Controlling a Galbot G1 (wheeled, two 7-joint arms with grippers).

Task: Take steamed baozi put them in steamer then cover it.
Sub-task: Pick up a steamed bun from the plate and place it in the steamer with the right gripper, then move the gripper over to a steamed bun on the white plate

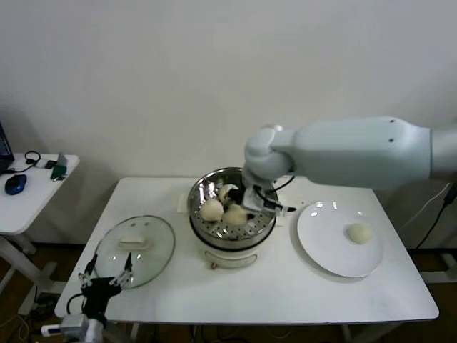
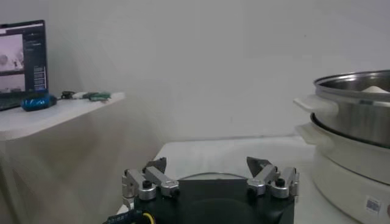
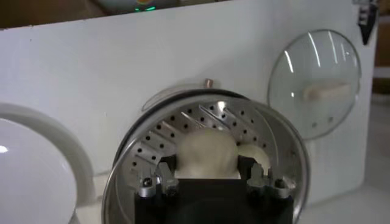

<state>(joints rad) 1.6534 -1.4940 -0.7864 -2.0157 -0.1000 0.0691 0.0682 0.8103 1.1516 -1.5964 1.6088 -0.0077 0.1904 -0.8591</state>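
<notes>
The steel steamer [image 1: 202,187] stands mid-table on its white base, its perforated tray [image 3: 157,146] showing. My right gripper [image 1: 248,202] reaches down into it and is shut on a steamed baozi [image 3: 206,152], low over the tray. Two more baozi [image 1: 211,209] lie beside it in the steamer. Another baozi [image 1: 359,233] rests on the white plate [image 1: 332,250] at the right. The glass cover [image 1: 136,246] lies flat at the table's left. My left gripper [image 1: 107,275] hovers open at the cover's near edge, holding nothing.
A side table [image 1: 32,189] with a blue mouse, cables and a monitor [image 2: 23,64] stands to the far left. The wall runs close behind the table. Bare tabletop lies in front of the steamer and between the steamer and the plate.
</notes>
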